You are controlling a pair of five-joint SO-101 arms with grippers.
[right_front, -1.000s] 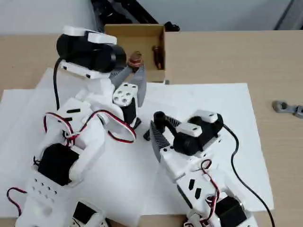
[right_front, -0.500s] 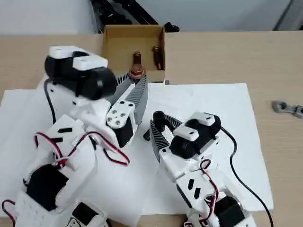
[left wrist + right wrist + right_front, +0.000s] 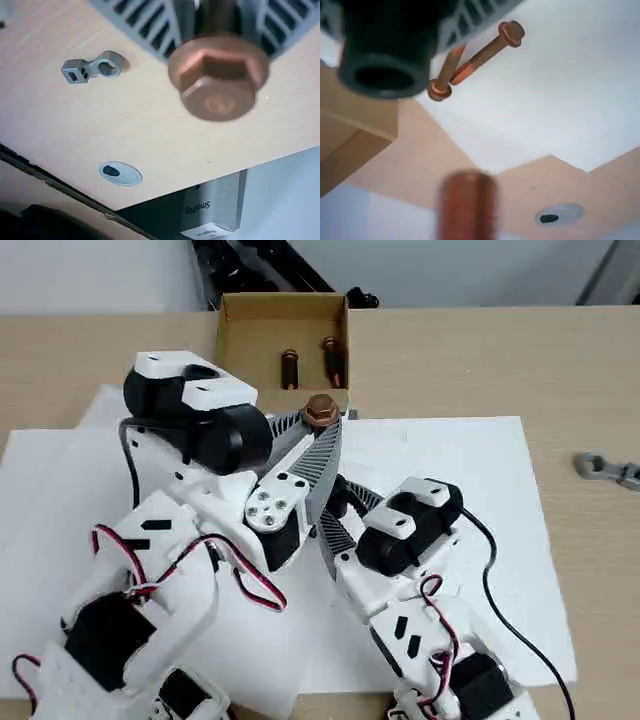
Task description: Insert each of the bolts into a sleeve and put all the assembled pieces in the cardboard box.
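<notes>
Bolt, copper with a hex flange head, is pinched between the ribbed gray fingers of the left hand. It sits just at the front wall of the cardboard box, above the white paper. Head end is up toward the high camera and the shaft is hidden between the fingers. In the left wrist view the head faces the lens at a slant, so the long axis is tilted to the line of sight. Right hand is just beside the left one, over the paper, clamped on a black sleeve. The sleeve's open bore faces the right wrist camera. Two copper-and-dark pieces lie in the right half of the box. They are side by side, long axes running front to back. Two loose bolts lie on the paper in a V, the head of one by the shaft tip of the other. Gray tool lies on the bare surface, well apart to the right.
</notes>
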